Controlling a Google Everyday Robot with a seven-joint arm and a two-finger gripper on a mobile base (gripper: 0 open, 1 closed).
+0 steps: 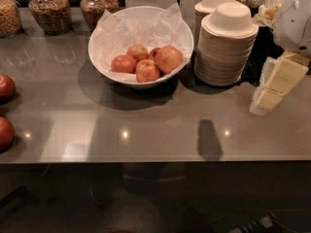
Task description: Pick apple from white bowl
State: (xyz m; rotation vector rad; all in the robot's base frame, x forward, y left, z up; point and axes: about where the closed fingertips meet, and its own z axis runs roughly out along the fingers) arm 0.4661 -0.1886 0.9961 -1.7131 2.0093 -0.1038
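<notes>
White glossy bowl (141,84), lined with crinkled paper, holds the apple (169,58) on its right side, touching the smaller red apples (136,64). Gripper (274,84) hangs well right of the bowl, beyond the stacked cream bowls (226,52). Whether it is open or closed cannot be told.

One camera looks down from the front, fairly near, across the worktop (155,130); the tool (272,89) hangs at the right edge.

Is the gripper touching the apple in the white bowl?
No, the gripper hangs at the right edge beyond the stacked bowls, apart from the apple in the white bowl.
</notes>
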